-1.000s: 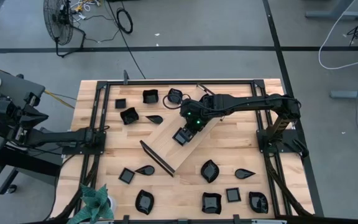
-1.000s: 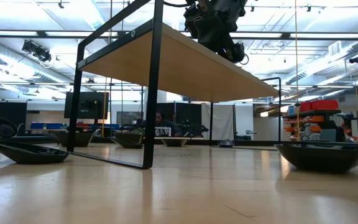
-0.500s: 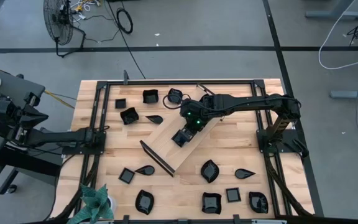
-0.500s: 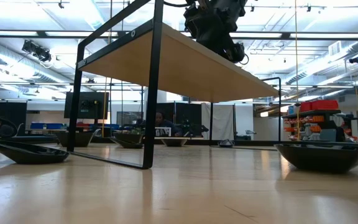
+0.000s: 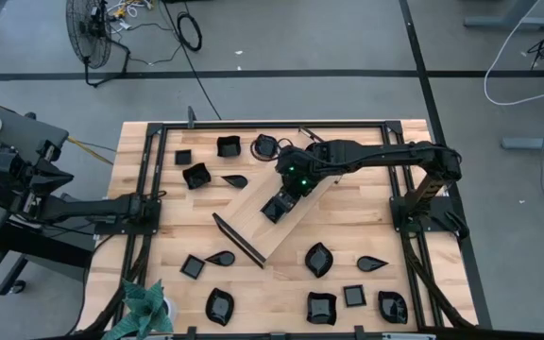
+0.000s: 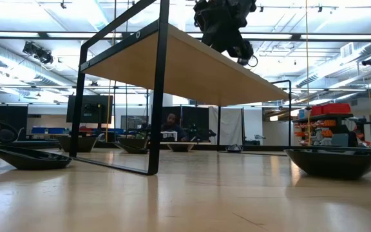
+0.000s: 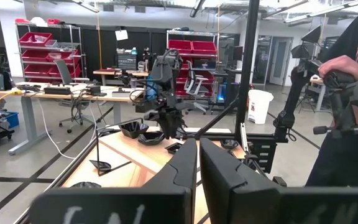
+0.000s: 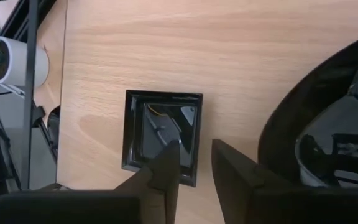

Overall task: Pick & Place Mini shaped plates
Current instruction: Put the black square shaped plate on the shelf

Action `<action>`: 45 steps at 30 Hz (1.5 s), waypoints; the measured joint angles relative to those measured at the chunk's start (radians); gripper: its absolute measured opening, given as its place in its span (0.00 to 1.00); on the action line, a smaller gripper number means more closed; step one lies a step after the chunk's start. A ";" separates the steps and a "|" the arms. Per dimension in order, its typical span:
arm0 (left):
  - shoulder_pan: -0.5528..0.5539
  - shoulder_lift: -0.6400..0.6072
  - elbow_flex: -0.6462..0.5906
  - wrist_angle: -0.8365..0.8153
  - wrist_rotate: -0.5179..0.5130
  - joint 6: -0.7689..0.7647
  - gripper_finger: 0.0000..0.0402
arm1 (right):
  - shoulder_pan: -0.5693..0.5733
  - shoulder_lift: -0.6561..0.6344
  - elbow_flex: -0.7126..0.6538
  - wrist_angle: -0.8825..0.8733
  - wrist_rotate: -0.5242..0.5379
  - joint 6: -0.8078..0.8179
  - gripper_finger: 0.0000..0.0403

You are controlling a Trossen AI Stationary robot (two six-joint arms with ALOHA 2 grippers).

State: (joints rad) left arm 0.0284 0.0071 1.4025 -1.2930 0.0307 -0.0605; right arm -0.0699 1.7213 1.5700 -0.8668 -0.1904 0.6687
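Just above a square plate (image 8: 162, 130) on the tray (image 5: 253, 212), the right gripper's (image 8: 194, 163) jaws stand parted, empty.

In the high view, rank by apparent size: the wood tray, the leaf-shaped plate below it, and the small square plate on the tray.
1. Wood tray, by far the largest.
2. Leaf-shaped plate.
3. Small square plate, slightly smaller than the leaf-shaped one; the right hand hangs just above it.
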 joint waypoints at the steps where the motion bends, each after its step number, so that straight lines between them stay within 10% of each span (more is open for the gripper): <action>1: 0.000 0.000 0.000 0.000 0.000 0.000 0.06 | -0.002 -0.004 0.000 0.000 0.000 -0.004 0.24; 45: 0.000 0.000 0.000 0.000 0.000 0.000 0.06 | 0.059 -0.038 0.000 0.064 -0.012 -0.178 0.14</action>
State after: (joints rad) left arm 0.0288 0.0071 1.4025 -1.2930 0.0311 -0.0605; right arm -0.0109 1.6833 1.5703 -0.8026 -0.2024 0.4910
